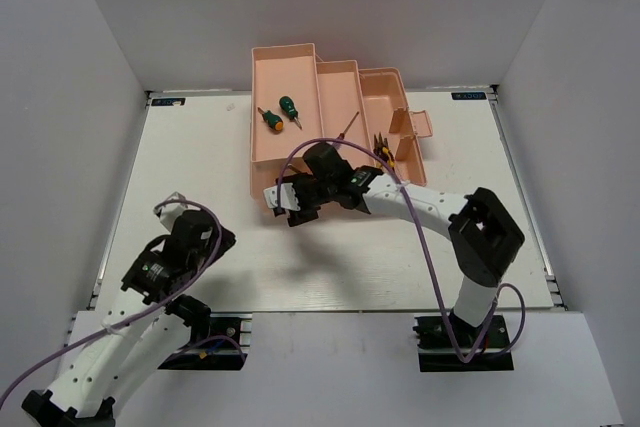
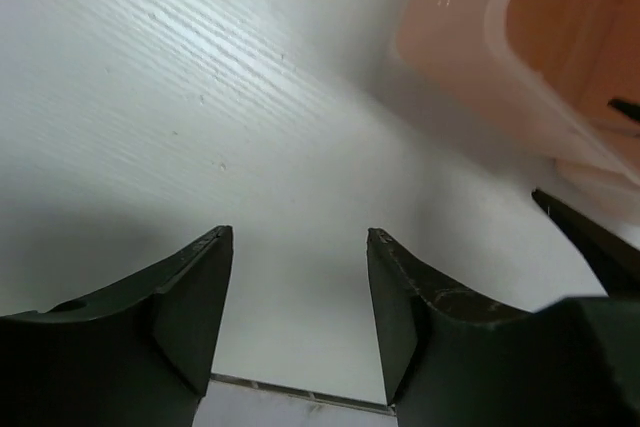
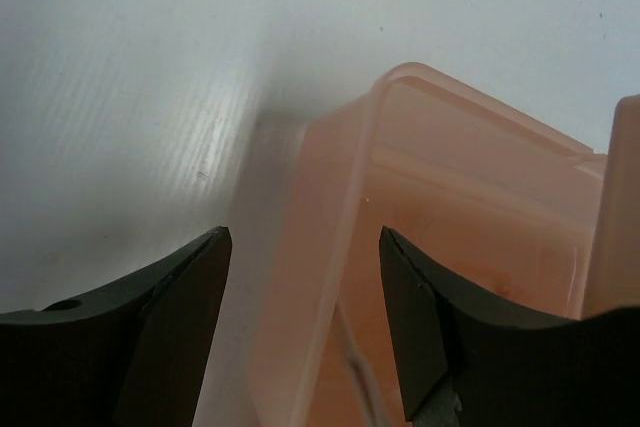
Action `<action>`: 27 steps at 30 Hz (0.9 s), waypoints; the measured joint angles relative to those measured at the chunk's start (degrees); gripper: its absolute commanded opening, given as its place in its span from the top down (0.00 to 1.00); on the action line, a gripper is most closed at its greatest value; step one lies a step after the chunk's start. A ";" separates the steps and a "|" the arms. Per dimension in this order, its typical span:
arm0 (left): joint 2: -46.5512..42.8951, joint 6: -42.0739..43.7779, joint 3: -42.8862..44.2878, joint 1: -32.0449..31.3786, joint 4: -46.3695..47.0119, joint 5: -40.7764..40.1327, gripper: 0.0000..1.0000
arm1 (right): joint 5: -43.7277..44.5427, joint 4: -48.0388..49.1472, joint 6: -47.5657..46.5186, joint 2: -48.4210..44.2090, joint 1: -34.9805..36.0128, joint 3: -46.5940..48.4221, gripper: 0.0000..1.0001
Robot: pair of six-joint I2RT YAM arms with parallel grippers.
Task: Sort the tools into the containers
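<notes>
The salmon-pink toolbox (image 1: 335, 82) stands open at the back of the table, its trays stepped out side by side. Two green-handled screwdrivers (image 1: 279, 114) lie in the left tray (image 1: 262, 162). A slim screwdriver (image 1: 347, 125) rests in the middle tray, and yellow-handled pliers (image 1: 383, 152) sit in the right compartment. My right gripper (image 1: 280, 199) (image 3: 303, 237) is open, its fingers straddling the wall of the lower compartment below the left tray, holding nothing. A thin blurred shaft shows inside that compartment. My left gripper (image 1: 222, 238) (image 2: 300, 237) hangs open and empty over bare table at the near left.
White walls close in the table on three sides. The toolbox's lid with its latch tab (image 1: 418, 125) sticks out to the right. In the left wrist view a corner of the toolbox (image 2: 470, 57) shows at the upper right, with a dark part (image 2: 590, 242) of the right arm below it.
</notes>
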 measured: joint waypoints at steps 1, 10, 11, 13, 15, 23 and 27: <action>-0.87 -0.70 -1.90 0.00 0.87 1.27 0.33 | 1.38 0.57 0.04 0.70 0.37 0.28 0.33; -2.23 -4.33 -11.72 0.00 13.99 10.12 0.28 | 11.08 3.08 -0.48 9.88 2.80 4.98 0.90; -2.08 -4.50 -12.37 0.00 15.89 10.75 0.28 | 11.80 3.39 -0.72 10.14 2.80 5.77 1.00; -1.49 -4.94 -13.33 0.00 18.69 11.87 0.26 | 12.02 2.10 2.36 10.25 2.56 6.64 1.00; -0.66 -5.77 -14.10 0.00 20.92 12.59 0.26 | 12.20 1.68 4.07 10.19 2.51 6.71 1.00; -0.59 -14.23 -25.83 1.20 36.44 17.46 0.26 | 13.62 -2.10 6.93 8.11 2.51 6.71 1.00; 2.19 -20.11 -33.88 2.89 47.30 21.11 0.29 | 14.05 -4.66 8.20 6.75 2.51 7.41 1.00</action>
